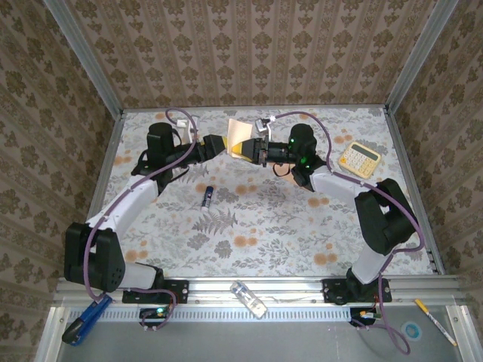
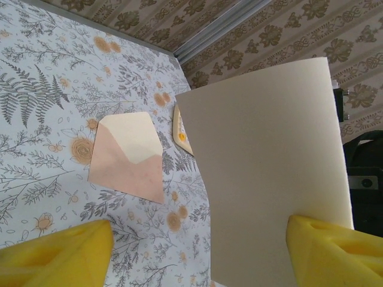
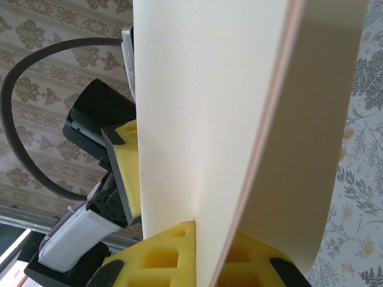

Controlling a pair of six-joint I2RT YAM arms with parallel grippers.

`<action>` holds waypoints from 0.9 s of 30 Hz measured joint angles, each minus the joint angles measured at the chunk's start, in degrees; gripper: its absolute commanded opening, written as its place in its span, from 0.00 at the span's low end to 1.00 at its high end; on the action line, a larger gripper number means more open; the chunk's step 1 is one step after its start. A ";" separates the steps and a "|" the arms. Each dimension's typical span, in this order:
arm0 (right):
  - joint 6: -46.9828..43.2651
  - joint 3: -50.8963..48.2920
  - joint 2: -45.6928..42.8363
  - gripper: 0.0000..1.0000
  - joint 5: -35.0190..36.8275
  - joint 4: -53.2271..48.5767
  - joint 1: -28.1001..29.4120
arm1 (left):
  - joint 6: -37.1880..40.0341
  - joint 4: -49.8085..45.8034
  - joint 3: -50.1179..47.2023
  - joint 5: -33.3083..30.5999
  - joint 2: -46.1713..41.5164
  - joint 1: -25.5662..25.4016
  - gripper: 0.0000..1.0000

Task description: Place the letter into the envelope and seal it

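The letter (image 3: pixel 197 107) looked thin, light and easy to bend, so I judged that a gentle hold near one edge was best. The right pincer (image 3: pixel 197 251) was closed on one edge and held the curved sheet in the air. The left pincer (image 2: pixel 197 251) stood wide, with the sheet past its fingertips, behind one of them. Beyond this pincer the envelope (image 2: pixel 128 158) lay flat on the desk (image 2: pixel 48 89), flap open.
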 measured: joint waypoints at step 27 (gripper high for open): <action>-0.70 -0.42 1.16 0.00 0.00 -1.70 0.85 | 3.32 -5.40 1.05 3.32 -2.60 0.46 0.75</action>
